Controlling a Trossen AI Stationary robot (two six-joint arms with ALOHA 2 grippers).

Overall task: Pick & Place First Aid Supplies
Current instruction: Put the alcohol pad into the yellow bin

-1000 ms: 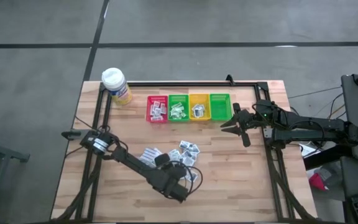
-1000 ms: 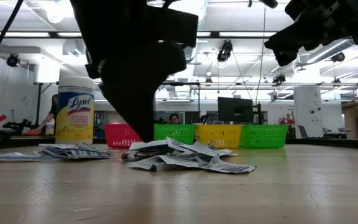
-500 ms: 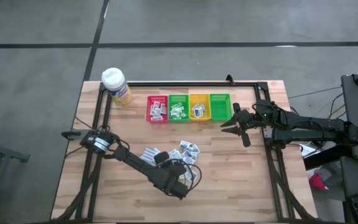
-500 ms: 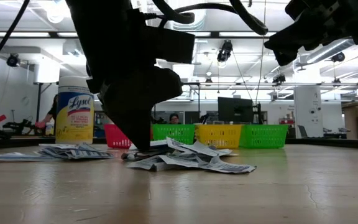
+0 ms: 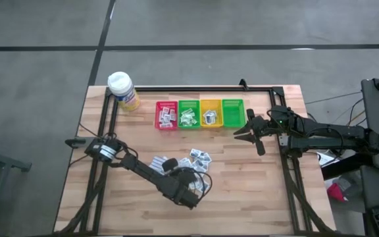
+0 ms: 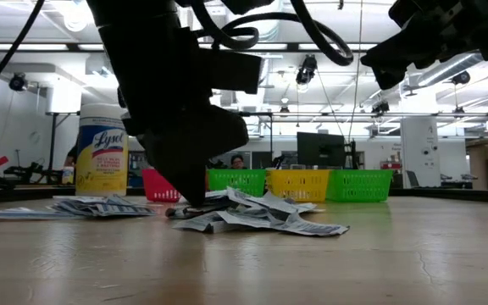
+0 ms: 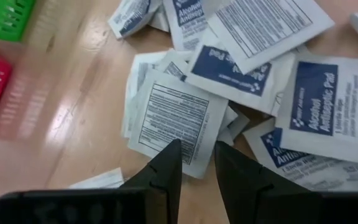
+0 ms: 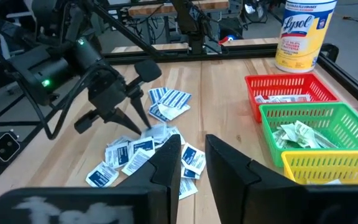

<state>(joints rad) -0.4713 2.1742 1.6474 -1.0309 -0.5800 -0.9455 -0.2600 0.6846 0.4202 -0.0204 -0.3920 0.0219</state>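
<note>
Dozens of flat sachets (image 7: 178, 118) heaped mid-counter (image 5: 242, 197): light, floppy, slick, overlapping. My left gripper (image 7: 196, 163) sits low over the pile, fingers narrowly parted, empty. I'd pinch an exposed edge. Right gripper (image 5: 241, 131) narrowly parted, idle beside the green bin (image 5: 232, 112).

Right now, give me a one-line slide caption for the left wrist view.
Left gripper, fingers slightly apart, poised over a heap of alcohol prep pad sachets on the wooden table.

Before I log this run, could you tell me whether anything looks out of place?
Nothing stands out: loose sachets lie heaped mid-table, as expected for sorting, and the four bins stand in a tidy row.
</note>
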